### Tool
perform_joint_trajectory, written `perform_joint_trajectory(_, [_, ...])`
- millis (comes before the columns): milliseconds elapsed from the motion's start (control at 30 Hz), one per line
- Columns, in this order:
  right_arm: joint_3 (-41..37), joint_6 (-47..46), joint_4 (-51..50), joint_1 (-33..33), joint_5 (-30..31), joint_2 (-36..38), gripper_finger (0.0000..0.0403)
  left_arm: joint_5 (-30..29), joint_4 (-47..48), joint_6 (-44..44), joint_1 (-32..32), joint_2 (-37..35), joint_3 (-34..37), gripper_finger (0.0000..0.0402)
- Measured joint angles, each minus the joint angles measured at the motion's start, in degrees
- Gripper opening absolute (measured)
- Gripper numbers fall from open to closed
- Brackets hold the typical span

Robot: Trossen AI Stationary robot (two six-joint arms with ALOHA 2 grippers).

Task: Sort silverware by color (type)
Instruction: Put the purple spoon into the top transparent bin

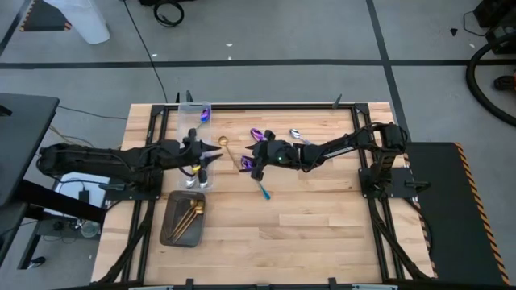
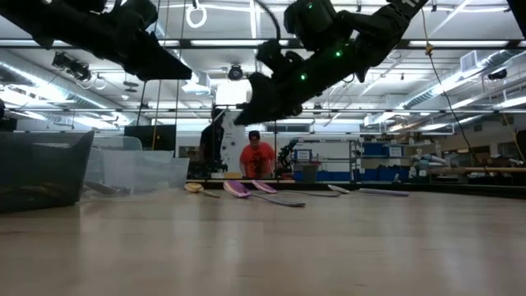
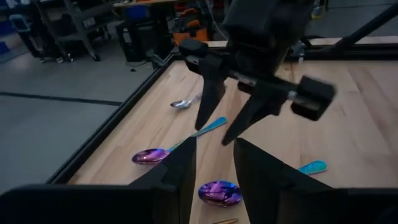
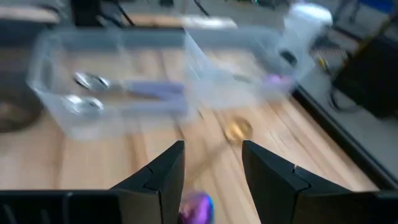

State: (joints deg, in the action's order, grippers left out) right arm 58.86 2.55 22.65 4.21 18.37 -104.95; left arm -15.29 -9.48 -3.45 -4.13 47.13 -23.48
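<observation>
Right now I have both arms reaching toward the middle of the wooden surface [image 1: 306, 217], facing each other above the loose spoons. My left gripper [image 1: 211, 151] hovers just past the clear plastic bin [image 1: 193, 114]; in its wrist view the 2 dark fingers [image 3: 180, 171] stand apart with nothing between them. My right gripper [image 1: 255, 158] hangs opposite, its fingers [image 4: 165, 174] spread as well and holding nothing.

Between the 2 grippers a gold spoon [image 1: 231, 152] lies on the surface. Near the right gripper I see an iridescent purple spoon [image 3: 151, 155] with a teal handle, a second purple spoon [image 3: 219, 193] lying just beyond my right fingers, and a silver spoon [image 3: 181, 103] farther toward the surface's edge.

In the clear bin I can make out 2 silver spoons [image 4: 90, 81] at one end and a purple spoon [image 1: 204, 116] at the other. Gold spoons [image 1: 190, 216] lie in the dark grey tray [image 1: 172, 229].
</observation>
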Motion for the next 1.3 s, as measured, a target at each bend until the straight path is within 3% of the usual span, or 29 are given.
perform_joint_trajectory(167, [2.02, -6.63, -14.12, 2.98, 2.17, 0.07, 0.0170, 0.00, -0.09, 1.36, -0.23, 0.00, 0.03, 0.0117])
perform_joint_trajectory(333, [1.95, -9.75, -21.02, 7.01, 2.54, 0.07, 0.0170, -0.16, -1.59, 1.30, -0.21, 0.00, 0.03, 0.0117])
perform_joint_trajectory(767, [-8.73, -10.51, -6.02, 14.62, -1.87, -0.98, 0.0170, -0.26, -3.22, -0.69, -0.21, 0.02, 0.03, 0.0117])
perform_joint_trajectory(1100, [-3.52, -10.49, -5.03, 14.75, -3.23, -10.26, 0.0166, -0.26, -5.20, -0.26, -0.21, 0.07, 0.01, 0.0117])
perform_joint_trajectory(1300, [-2.55, -11.34, -6.12, 14.78, -3.46, -10.84, 0.0130, -0.28, -5.07, -0.23, -0.17, 0.07, 0.01, 0.0117])
